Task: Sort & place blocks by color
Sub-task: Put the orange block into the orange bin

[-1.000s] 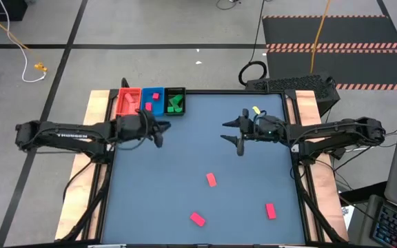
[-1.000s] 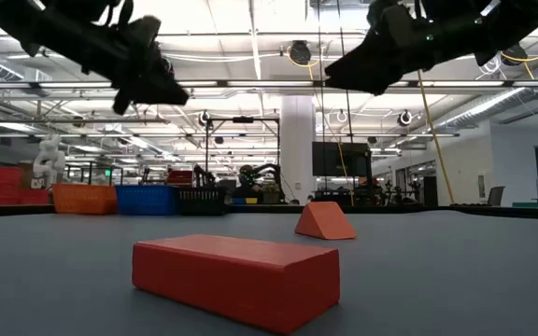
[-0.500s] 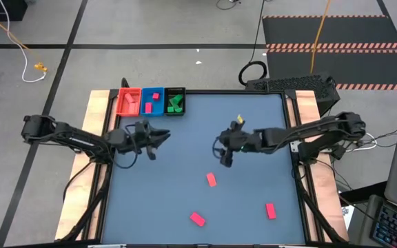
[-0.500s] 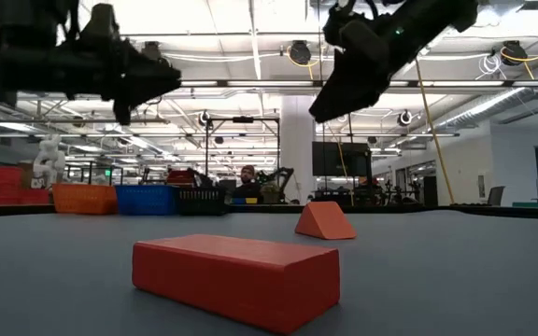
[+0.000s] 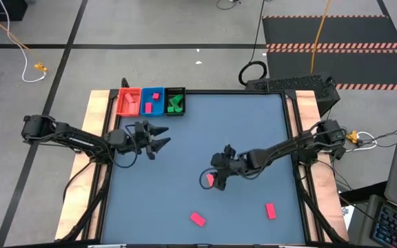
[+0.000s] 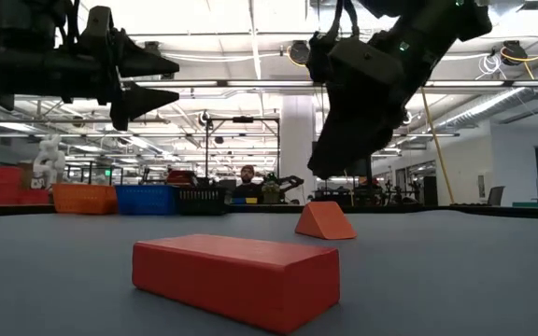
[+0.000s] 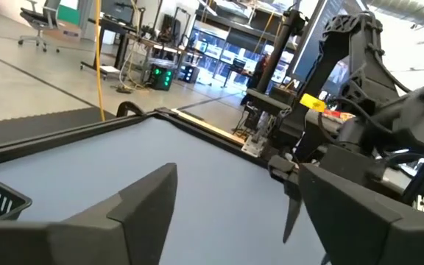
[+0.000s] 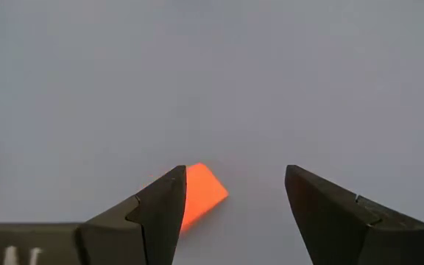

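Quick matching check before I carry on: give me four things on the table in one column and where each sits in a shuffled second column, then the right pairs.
1. right gripper
2. left gripper
3. green blocks
4. red tray

A. in the black tray
B. far-left corner, beside the blue tray
C. open, above a red block at mid-table
D. open, over bare table near the trays

Pairs: 1-C, 2-D, 3-A, 4-B

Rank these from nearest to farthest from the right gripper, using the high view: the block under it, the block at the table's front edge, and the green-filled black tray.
1. The block directly below the right gripper, mid-table.
2. The front-edge block, nearer the table's front.
3. The black tray, at the far back-left edge.
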You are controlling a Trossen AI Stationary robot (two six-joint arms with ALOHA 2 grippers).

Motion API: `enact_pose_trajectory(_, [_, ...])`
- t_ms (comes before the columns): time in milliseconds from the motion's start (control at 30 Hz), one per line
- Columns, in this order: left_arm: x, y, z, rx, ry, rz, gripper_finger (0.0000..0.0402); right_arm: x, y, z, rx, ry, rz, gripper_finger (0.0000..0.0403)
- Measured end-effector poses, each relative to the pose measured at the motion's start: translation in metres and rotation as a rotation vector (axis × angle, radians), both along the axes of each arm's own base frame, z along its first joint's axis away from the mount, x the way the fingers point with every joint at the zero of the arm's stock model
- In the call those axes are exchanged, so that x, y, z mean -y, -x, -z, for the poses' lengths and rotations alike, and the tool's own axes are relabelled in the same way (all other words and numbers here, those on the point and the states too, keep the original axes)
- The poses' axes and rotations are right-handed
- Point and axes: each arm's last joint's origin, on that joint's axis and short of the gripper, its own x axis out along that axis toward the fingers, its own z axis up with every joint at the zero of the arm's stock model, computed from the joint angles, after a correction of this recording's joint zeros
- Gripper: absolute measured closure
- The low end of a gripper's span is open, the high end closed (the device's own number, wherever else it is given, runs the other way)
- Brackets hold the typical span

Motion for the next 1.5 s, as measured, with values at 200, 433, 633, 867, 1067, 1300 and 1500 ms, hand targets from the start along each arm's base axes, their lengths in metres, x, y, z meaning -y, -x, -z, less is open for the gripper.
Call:
enact_pose_trajectory(200, [0.000,0.000,0.000,0.006,0.007,0.001,0.0101,-0.013,-0.004,0.004,0.001,-0.078,0.051,0.0176])
enact_pose_trajectory(433, [0.001,0.000,-0.005,0.051,-0.003,0.024,0.0101,-0.028,-0.007,0.027,-0.050,-0.240,0.141,0.0176])
enact_pose_trajectory(633, [0.002,0.002,-0.015,0.152,-0.030,0.054,0.0101,-0.030,-0.010,0.037,-0.057,-0.285,0.220,0.0176])
enact_pose_trajectory(867, [-0.002,0.003,-0.017,0.167,-0.052,0.033,0.0101,-0.030,-0.017,0.031,0.055,-0.286,0.249,0.0176])
enact_pose_trajectory(1067, [-0.002,0.003,-0.017,0.172,-0.045,0.042,0.0101,-0.023,-0.016,0.034,0.032,-0.221,0.274,0.0177])
enact_pose_trajectory(1300, [-0.002,0.003,-0.017,0.175,-0.035,0.054,0.0101,-0.030,-0.013,0.034,-0.002,-0.263,0.207,0.0177])
enact_pose_trajectory(1500, [-0.002,0.003,-0.017,0.176,-0.029,0.056,0.0101,-0.041,-0.009,0.034,-0.017,-0.193,0.079,0.0177])
